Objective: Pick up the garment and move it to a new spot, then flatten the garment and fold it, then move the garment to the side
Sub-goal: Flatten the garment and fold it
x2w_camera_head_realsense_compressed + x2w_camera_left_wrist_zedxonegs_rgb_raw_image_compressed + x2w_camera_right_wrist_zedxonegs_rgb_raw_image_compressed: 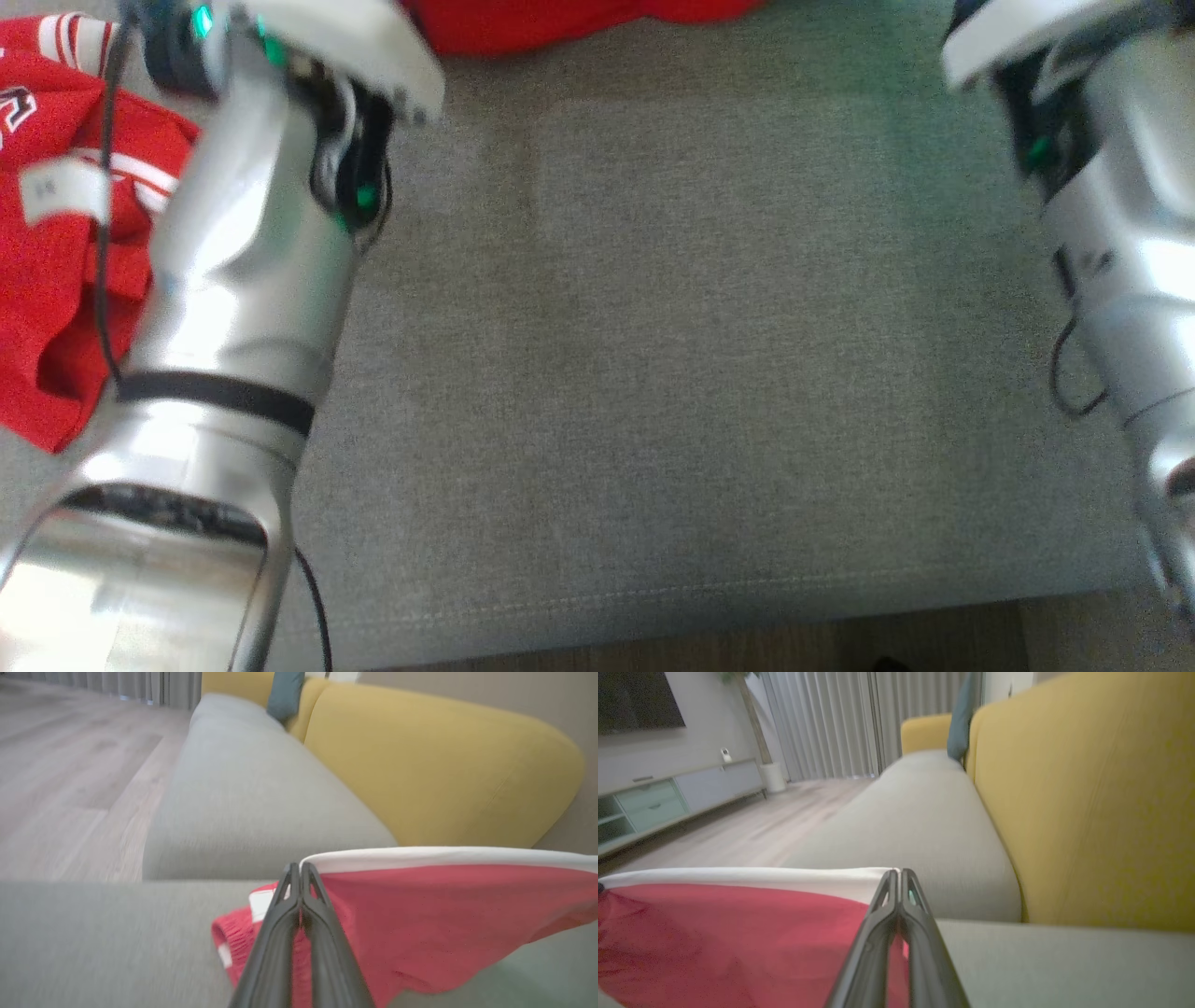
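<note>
Left forearm (243, 280) hides part of the blurred red garment (47, 299).

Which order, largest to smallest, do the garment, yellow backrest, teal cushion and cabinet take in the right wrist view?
1. yellow backrest
2. garment, not far behind; it lies nearest the camera, which enlarges it
3. cabinet
4. teal cushion

Both silver arms reach forward, well apart. In the head view the left forearm (233, 308) slants up from the lower left corner, and the right forearm (1125, 271) runs along the right edge. The left gripper (300, 870) has its dark fingers pressed together on the white hem of the red garment (420, 924). The right gripper (900, 875) is clamped on that hem the same way.
</note>
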`<state>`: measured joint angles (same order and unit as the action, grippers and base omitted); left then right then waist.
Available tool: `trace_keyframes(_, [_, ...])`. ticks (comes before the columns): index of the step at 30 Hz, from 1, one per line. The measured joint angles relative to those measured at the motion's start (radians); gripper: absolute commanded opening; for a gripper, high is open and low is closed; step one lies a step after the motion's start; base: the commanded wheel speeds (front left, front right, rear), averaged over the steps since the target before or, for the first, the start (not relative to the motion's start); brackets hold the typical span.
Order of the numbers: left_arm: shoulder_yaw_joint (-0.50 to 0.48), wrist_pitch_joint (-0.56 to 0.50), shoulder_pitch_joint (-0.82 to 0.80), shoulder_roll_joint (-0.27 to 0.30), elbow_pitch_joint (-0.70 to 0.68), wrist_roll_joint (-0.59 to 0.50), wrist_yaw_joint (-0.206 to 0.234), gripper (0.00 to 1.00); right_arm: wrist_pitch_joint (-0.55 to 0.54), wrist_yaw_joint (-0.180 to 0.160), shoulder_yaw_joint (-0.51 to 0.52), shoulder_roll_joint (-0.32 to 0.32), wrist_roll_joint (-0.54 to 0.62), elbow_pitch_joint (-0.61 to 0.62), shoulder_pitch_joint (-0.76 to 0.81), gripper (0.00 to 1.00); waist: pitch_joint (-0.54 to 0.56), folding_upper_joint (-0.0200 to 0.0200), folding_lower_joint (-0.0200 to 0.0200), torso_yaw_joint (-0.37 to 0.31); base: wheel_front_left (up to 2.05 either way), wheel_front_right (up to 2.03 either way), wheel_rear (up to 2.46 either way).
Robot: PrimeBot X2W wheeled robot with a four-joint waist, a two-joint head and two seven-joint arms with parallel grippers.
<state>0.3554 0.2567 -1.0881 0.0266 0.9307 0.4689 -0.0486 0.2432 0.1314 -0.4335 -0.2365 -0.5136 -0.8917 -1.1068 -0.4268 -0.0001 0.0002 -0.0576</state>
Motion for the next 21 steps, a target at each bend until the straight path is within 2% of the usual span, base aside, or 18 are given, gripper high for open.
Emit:
trace_keyframes(4, [-0.018,0.000,0.060,-0.002,0.041,0.011,0.000,0.00,0.005,0.000,-0.041,0.043,-0.023,-0.079,0.071,0.00,-0.004,0.0001,-0.0002,0.002,0.00,0.00,0.00])
trace_keyframes(7, [-0.018,0.000,0.077,-0.003,0.032,0.028,0.001,0.00,0.005,0.000,-0.044,0.056,-0.038,-0.079,0.106,0.00,0.000,0.0000,-0.0002,-0.001,0.00,0.00,0.00])
trace_keyframes(13, [-0.010,0.000,0.180,-0.002,-0.051,0.041,0.000,0.00,0.008,0.000,0.006,0.034,-0.065,0.095,0.229,0.00,0.028,0.0000,-0.0002,0.002,0.00,0.00,0.00])
trace_keyframes(21, [0.036,0.000,0.480,0.003,-0.260,-0.061,-0.013,0.00,0.008,0.000,0.109,-0.019,-0.025,0.391,0.594,0.00,0.105,0.0001,-0.0003,0.000,0.00,0.00,0.00])
